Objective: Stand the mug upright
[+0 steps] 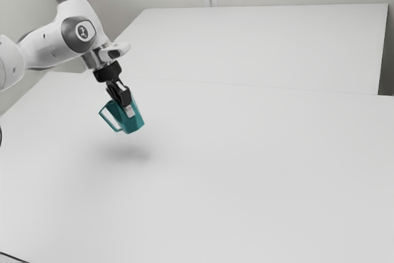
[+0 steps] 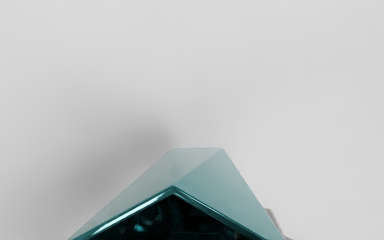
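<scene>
The teal faceted mug point(image 1: 133, 120) hangs above the table in the exterior view, tilted, its handle toward the exterior view's left. My gripper point(image 1: 128, 110) is shut on it, one pale fingertip lying against the mug's side. A soft shadow on the table lies below and apart from the mug. In the wrist view the mug point(image 2: 212, 180) has its angled rim and dark hollow inside facing the camera, with its outer walls narrowing away toward the base. Beside its wall shows a sliver of a grey fingertip point(image 2: 272, 218); the other fingertip is hidden.
The white table point(image 1: 246, 170) spreads beneath the arm and toward the exterior view's right. Behind it stands a pale panel point(image 1: 265, 47) before the wall. A thin dark cable point(image 1: 12, 257) crosses the near corner at the exterior view's left.
</scene>
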